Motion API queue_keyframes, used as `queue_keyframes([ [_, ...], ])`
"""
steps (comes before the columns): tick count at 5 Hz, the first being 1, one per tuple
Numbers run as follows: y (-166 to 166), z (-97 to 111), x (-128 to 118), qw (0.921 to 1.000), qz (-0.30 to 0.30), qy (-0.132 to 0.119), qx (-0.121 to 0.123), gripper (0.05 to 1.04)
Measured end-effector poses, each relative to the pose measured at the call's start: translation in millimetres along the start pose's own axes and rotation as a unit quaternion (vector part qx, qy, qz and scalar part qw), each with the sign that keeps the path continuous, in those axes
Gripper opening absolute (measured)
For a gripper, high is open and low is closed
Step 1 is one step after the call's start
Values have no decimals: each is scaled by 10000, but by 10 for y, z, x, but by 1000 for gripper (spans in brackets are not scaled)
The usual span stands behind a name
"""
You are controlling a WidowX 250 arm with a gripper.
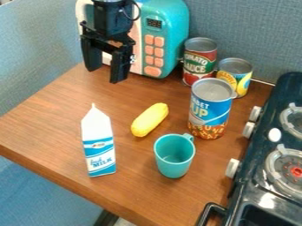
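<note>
Wooden desk (pixel 50 117): I have the tool (pixel 105 74) wide open, empty, before the toy microwave (pixel 172 31); 1 yellow corn (pixel 149 119) lies farther out, slanting roughly toward its button side.

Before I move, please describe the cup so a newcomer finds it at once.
Left of the black stove is the wooden table. Toward its front stands the teal cup: plain, with a handle, unlike the printed milk carton and soup can.
</note>
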State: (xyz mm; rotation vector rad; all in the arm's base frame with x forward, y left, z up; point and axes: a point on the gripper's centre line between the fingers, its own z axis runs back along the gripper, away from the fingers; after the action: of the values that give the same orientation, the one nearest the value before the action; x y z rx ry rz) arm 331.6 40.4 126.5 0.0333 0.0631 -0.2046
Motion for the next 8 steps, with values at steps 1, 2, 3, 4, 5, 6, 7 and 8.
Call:
queue_keyframes([
  [1,-28,-136,-22,9997,-24,199,-110,1001],
  [2,-303,-264,-56,9955,-259,75,-912,1001],
  [3,-344,-305,-37,9948,-269,-35,-984,1001],
  [4,-434,-389,41,9951,-287,-42,-948,1001],
  [5,-585,-567,168,9968,-441,271,-611,1001],
  [6,-669,-643,259,9951,-628,434,-622,1001],
  [7,-613,-707,298,9958,-557,592,-428,1001],
  [8,-554,-725,314,9960,-437,740,-249,1001],
])
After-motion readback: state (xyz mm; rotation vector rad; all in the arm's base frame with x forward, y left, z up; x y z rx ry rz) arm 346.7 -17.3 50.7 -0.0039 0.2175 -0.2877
